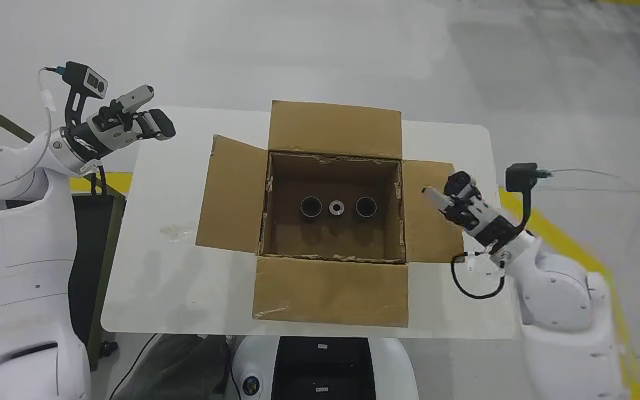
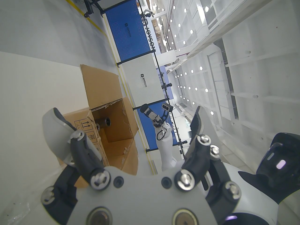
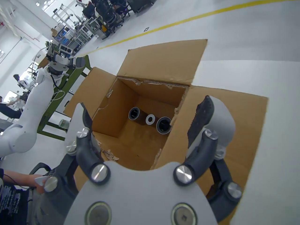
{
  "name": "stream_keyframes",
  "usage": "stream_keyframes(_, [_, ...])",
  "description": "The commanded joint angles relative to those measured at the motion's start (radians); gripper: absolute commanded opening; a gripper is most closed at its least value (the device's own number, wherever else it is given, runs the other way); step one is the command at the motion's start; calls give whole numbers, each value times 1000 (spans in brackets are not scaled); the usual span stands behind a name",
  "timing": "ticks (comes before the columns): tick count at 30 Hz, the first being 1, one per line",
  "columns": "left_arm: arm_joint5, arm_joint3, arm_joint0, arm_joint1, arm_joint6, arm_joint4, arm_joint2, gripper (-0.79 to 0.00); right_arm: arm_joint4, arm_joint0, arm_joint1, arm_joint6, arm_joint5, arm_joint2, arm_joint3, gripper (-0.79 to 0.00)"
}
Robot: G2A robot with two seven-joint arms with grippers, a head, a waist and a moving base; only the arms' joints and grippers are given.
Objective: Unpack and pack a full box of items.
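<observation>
The cardboard box (image 1: 332,290) is standing open on the tabletop (image 1: 170,270), with its flaps spread outward and torn corrugated edges showing. Three rigid, hollow cylinders (image 1: 337,209) are sitting in a row on its floor, just beside and below the right gripper (image 1: 441,193). That gripper and the left gripper (image 1: 160,125), which is well apart from the box, are hanging released. Judging by this, unpacking is not yet begun.

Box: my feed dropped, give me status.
Left gripper, right gripper open, empty. Box open, three tubes inside. Nothing over the opening.
</observation>
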Motion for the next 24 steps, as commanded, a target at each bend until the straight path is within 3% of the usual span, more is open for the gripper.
stream_keyframes(1, [0,0,0,0,0,0,0,0,23,-12,3,-6,-3,26,11,0])
stream_keyframes(19, [0,0,0,0,0,0,0,0,101,-56,25,-34,-11,119,180,0])
stream_keyframes(24, [0,0,0,0,0,0,0,0,133,-46,32,30,-5,103,211,0])
